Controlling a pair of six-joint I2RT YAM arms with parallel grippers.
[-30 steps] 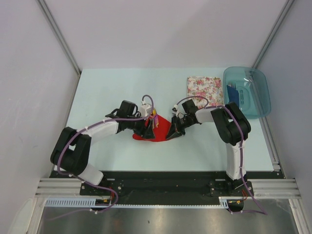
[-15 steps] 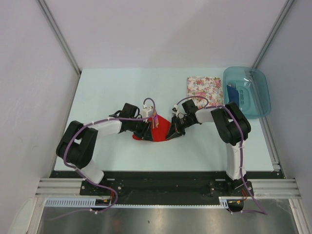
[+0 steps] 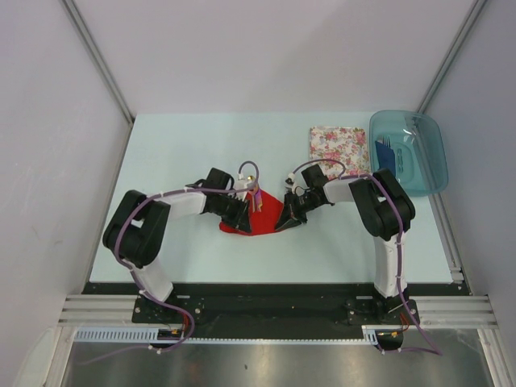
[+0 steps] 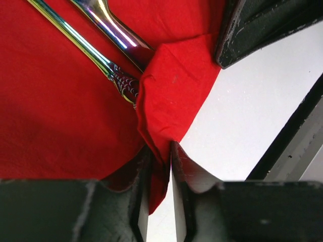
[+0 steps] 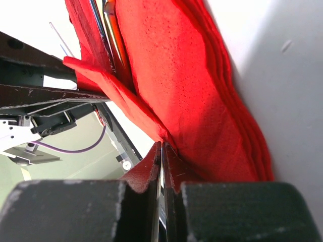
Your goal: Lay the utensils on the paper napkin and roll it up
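The red paper napkin [image 3: 262, 218] lies mid-table, its near edge folded up over the utensils [image 3: 255, 196]. In the left wrist view two shiny iridescent handles [image 4: 103, 30] rest on the napkin [image 4: 60, 116], their ends tucked under a raised fold. My left gripper [image 4: 160, 147] is shut on that fold; from above it sits at the napkin's left side [image 3: 240, 214]. My right gripper [image 5: 162, 145] is shut on the napkin's edge [image 5: 202, 101] at the right side [image 3: 284, 219]. The utensils [image 5: 112, 38] show as a thin strip inside the fold.
A white floral napkin [image 3: 339, 147] lies at the back right. A teal plastic tub [image 3: 409, 151] holding blue items stands beside it. The two grippers are close together, the right one's fingers [image 4: 262, 25] showing in the left wrist view.
My left gripper has closed down onto the napkin's fold, and the left arm's elbow has swung right and farther back. The right arm has stayed still.
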